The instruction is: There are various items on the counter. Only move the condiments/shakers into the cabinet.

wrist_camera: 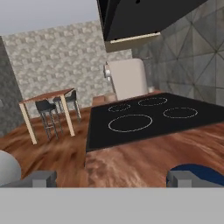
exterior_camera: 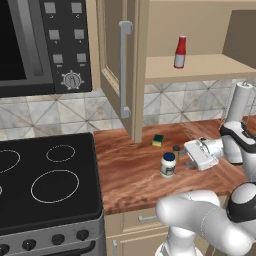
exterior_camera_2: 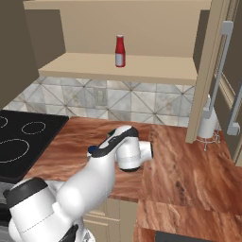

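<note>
The red squeeze bottle (exterior_camera: 180, 52) (exterior_camera_2: 120, 51) stands upright on the tan shelf of the open cabinet (exterior_camera: 210, 67) (exterior_camera_2: 156, 66). On the counter (exterior_camera: 130, 175) stands the white jar with a dark blue lid (exterior_camera: 168, 164); its lid (wrist_camera: 203, 171) shows beside one fingertip in the hand view. The small dark-topped shaker (exterior_camera: 176, 149) sits just behind the jar, right at my fingers. My gripper (exterior_camera: 186, 156) (wrist_camera: 113, 179) lies low over the counter pointing left, open, with nothing between its fingers. The green-and-yellow sponge (exterior_camera: 158, 140) rests near the cabinet door.
The cabinet door (exterior_camera: 117, 70) (exterior_camera_2: 212, 71) stands open over the counter's left part. A black stovetop (exterior_camera: 45, 180) (wrist_camera: 153, 116) borders the counter on the left. A white paper towel roll (exterior_camera: 239, 102) (exterior_camera_2: 207, 124) stands at the back right.
</note>
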